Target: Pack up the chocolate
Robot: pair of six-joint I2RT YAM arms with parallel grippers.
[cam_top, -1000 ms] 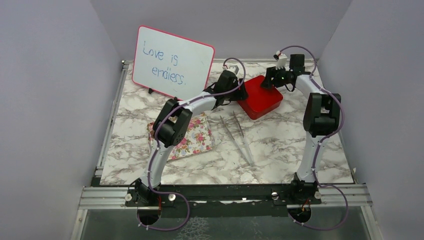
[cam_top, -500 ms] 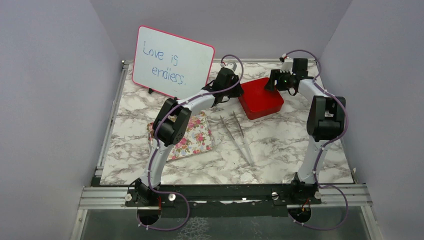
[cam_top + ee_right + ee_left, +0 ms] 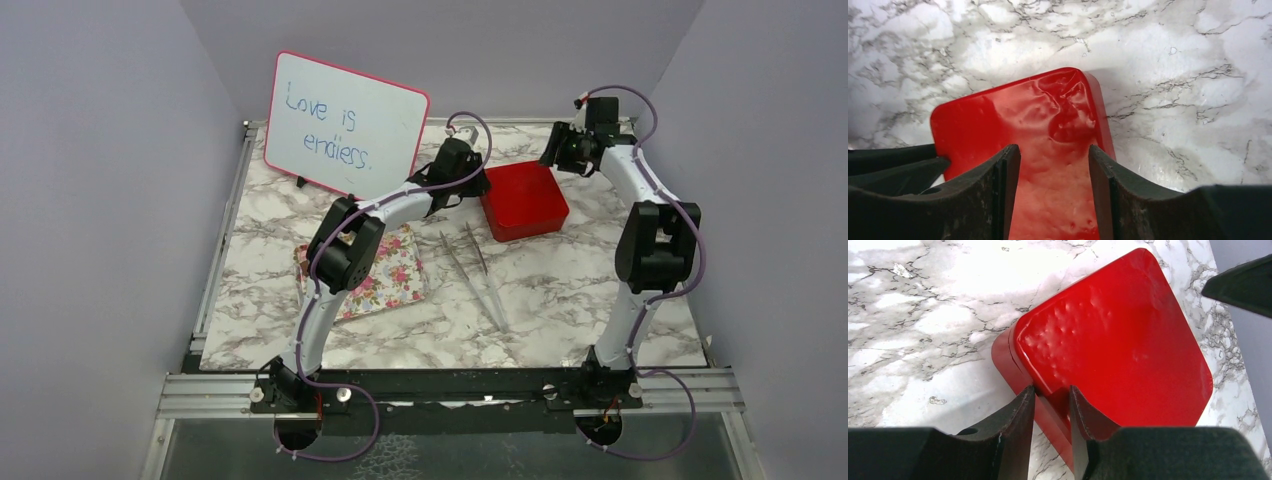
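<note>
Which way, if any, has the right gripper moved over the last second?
Yes: the right gripper shifted right and slightly back, away from the whiteboard.

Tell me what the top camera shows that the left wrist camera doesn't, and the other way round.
Only the top external view: the whiteboard reading "Love is endless.", the floral tray and the tweezers. Only the left wrist view: the left hand close up, its fingers narrowly parted astride a side edge of the red box, and the seam under the lid; whether they grip it is unclear. Both: the closed red box on the marble table.
</note>
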